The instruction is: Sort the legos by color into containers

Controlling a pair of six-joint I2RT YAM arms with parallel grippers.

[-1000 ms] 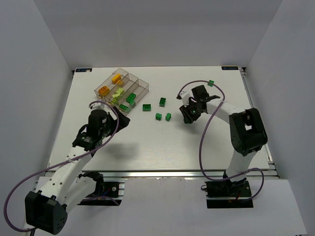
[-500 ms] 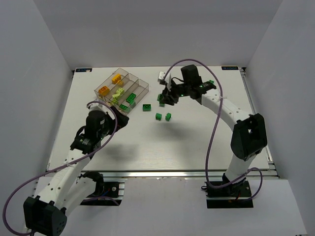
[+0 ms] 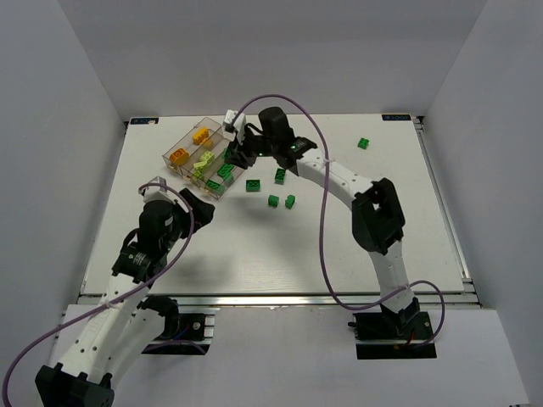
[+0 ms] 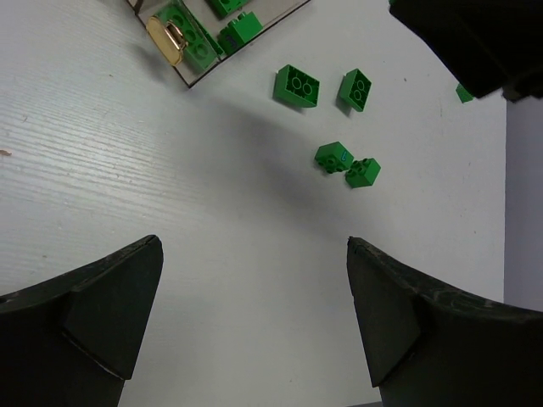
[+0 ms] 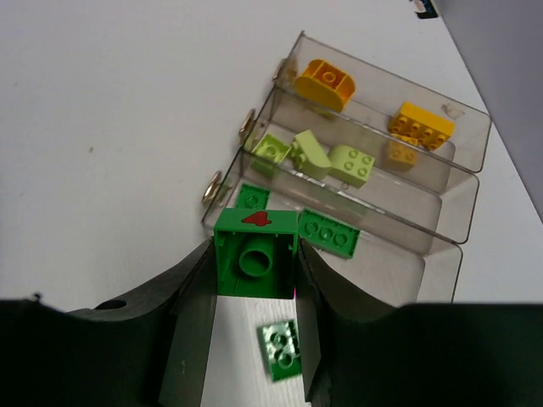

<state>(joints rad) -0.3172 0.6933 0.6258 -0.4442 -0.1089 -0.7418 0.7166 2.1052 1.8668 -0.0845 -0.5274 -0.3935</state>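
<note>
Jaws on the right arm stood partly closed on a small dark green studded plastic brick. They pinched its two side faces, and its hollow underside faced the wrist camera.

- Held brick hung over the near end of the clear, faintly brown plastic tray with three long compartments. It was above either the dark green lane or the lane beside it; could not tell which.
- Farthest lane from these jaws held a rounded orange brick and a yellow brick, well apart.
- Next lane held three lime green bricks, close together.
- Lane just past the held brick held two dark green bricks.
- Directly under the jaws was one blurred dark green brick. Could not tell whether it lay inside the last lane.

Left jaws stood spread wide, gripping nothing, over bare white table.

- Ahead of them lay two larger dark green bricks side by side, slightly apart.
- Nearer these jaws lay two smaller dark green bricks, slightly apart.
- Tray corner showed ahead and to their left.
- One lone dark green brick lay well off to the right of the right jaws, near the far table edge.
</note>
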